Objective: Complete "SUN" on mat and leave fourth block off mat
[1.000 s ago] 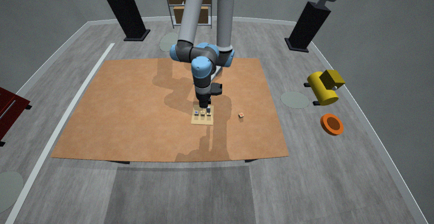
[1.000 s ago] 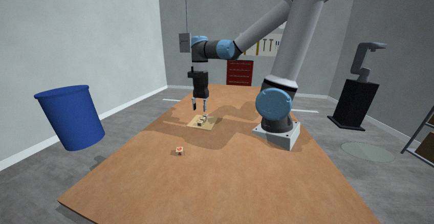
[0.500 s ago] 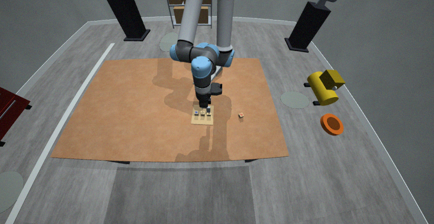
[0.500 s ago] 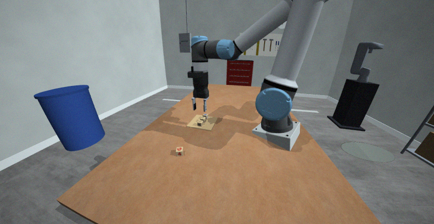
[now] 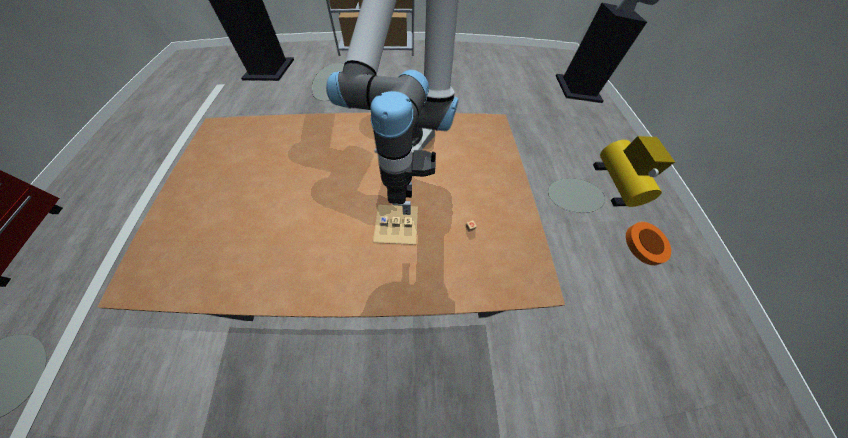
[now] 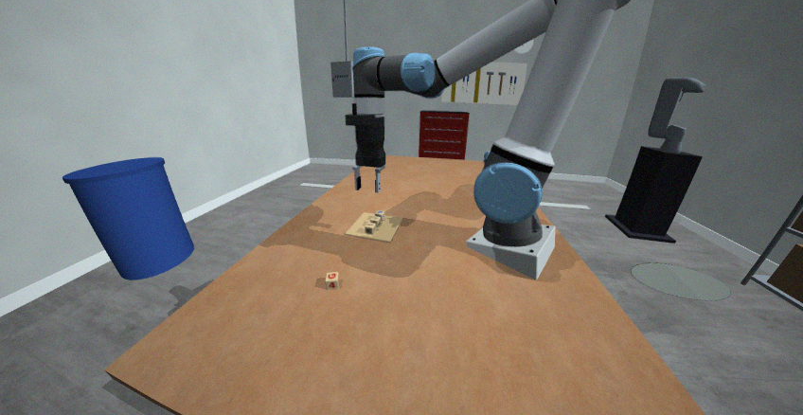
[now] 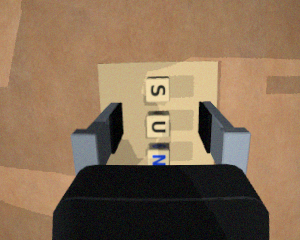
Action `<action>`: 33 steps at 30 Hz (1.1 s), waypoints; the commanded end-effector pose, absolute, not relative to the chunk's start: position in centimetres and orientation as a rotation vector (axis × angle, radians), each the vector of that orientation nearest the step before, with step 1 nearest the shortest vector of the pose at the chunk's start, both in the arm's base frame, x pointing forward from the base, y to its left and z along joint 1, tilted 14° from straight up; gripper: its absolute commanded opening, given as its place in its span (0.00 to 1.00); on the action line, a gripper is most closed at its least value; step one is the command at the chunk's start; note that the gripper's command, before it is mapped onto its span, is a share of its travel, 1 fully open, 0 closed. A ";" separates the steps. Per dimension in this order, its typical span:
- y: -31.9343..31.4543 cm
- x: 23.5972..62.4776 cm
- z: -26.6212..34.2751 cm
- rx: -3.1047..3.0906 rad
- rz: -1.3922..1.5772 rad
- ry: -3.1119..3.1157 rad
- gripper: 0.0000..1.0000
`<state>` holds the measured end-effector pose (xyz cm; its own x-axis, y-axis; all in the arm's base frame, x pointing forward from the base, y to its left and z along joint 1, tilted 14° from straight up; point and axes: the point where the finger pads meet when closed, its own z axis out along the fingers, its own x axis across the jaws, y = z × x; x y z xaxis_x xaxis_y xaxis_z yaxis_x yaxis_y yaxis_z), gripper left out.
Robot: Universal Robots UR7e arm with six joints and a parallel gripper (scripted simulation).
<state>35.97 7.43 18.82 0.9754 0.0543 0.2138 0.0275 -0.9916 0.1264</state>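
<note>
A tan mat (image 5: 395, 237) (image 6: 387, 234) (image 7: 124, 80) lies flat on the table. Three letter blocks lie on it side by side in a straight row: the S block (image 5: 408, 220) (image 6: 368, 228) (image 7: 157, 88), the U block (image 5: 395, 220) (image 6: 374, 220) (image 7: 157, 127) and the blue-lettered N block (image 5: 384, 220) (image 6: 381, 214) (image 7: 158, 159). In the wrist view the N block is half hidden by the gripper body. My gripper (image 5: 404, 202) (image 6: 366, 187) (image 7: 160, 117) is open and empty, hanging well above the row. A fourth block (image 5: 470, 225) (image 6: 332, 279) with red marks lies on the bare table, off the mat.
The robot base (image 6: 509, 242) stands on the table beside the mat. A blue bin (image 6: 129, 216) is off the table's edge. A yellow machine (image 5: 633, 169) and an orange ring (image 5: 648, 242) sit on the floor.
</note>
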 end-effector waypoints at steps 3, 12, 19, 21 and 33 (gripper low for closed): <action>7.9 35.1 22.4 3.001 0.325 0.065 1.00; 8.1 34.8 23.5 3.001 0.325 0.065 1.00; 8.0 34.9 23.4 3.002 0.322 0.064 1.00; 8.0 34.8 23.4 3.002 0.321 0.064 1.00; 8.0 34.8 23.4 3.002 0.321 0.064 1.00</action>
<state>34.75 8.00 23.10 0.9776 0.0532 0.2034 0.0282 -0.9919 0.1241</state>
